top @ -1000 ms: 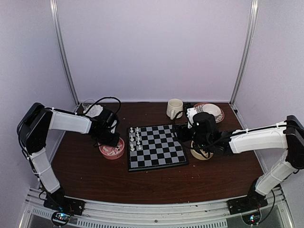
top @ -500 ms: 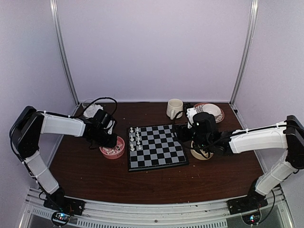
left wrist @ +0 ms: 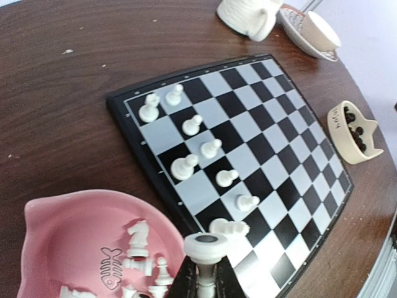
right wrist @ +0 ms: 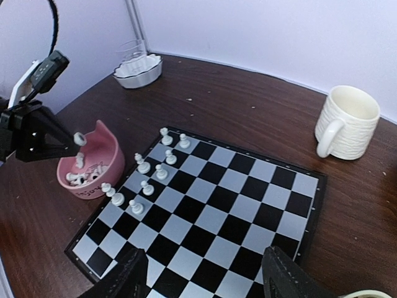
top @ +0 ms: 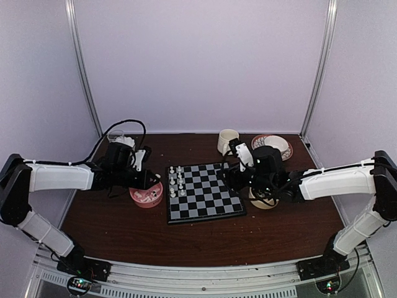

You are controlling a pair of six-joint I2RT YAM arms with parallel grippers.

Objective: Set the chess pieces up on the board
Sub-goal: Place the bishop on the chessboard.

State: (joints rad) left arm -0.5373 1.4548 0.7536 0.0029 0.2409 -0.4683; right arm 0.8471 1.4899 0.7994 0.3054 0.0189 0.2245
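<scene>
White chess pieces (left wrist: 211, 148) stood in two rows along the left edge of the board (top: 208, 192), which lay flat mid-worktop (top: 186, 242). Another white piece (left wrist: 205, 247) was clamped in the left tool (left wrist: 205, 273), above the pink bowl (left wrist: 62, 230) just beside the board, where more white pieces lay. The right tool (right wrist: 203, 264) hung over the board's opposite side, fingers apart, holding nothing.
</scene>
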